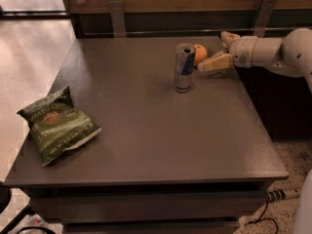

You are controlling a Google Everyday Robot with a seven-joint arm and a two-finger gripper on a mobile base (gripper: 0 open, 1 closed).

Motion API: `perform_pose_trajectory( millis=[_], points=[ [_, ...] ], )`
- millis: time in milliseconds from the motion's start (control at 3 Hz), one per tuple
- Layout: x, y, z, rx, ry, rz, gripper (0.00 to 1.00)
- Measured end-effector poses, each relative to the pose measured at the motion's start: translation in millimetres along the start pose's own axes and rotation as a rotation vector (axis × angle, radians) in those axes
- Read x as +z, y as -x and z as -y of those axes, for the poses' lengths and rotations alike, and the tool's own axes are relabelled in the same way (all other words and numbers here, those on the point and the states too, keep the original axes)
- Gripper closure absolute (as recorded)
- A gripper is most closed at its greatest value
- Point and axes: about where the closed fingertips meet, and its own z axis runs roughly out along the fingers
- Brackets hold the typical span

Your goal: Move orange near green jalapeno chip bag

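Observation:
The orange (200,53) sits on the dark table (146,130) at the far right, just behind and right of the tall silver-blue can (184,67). The green jalapeno chip bag (58,125) lies flat near the table's front left corner, far from the orange. My gripper (212,51) reaches in from the right at table height, open, its fingers spread to either side just right of the orange. The near finger's tip is close beside the fruit. I cannot tell if it touches.
The can stands upright right next to the orange, on its left front side. A wooden wall with metal brackets (117,17) runs behind the table. The table's right edge lies under my arm. A cable (273,196) lies on the floor at the right.

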Motion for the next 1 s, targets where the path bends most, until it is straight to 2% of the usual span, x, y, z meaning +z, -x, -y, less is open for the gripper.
perform_pose_trajectory(
  millis=[333, 667, 1000],
  points=[
    [12, -5, -13, 0.02, 0.03, 0.046, 0.0],
    [22, -8, -22, 0.032, 0.052, 0.081, 0.18],
    [25, -7, -24, 0.031, 0.057, 0.081, 0.43]
  ],
)
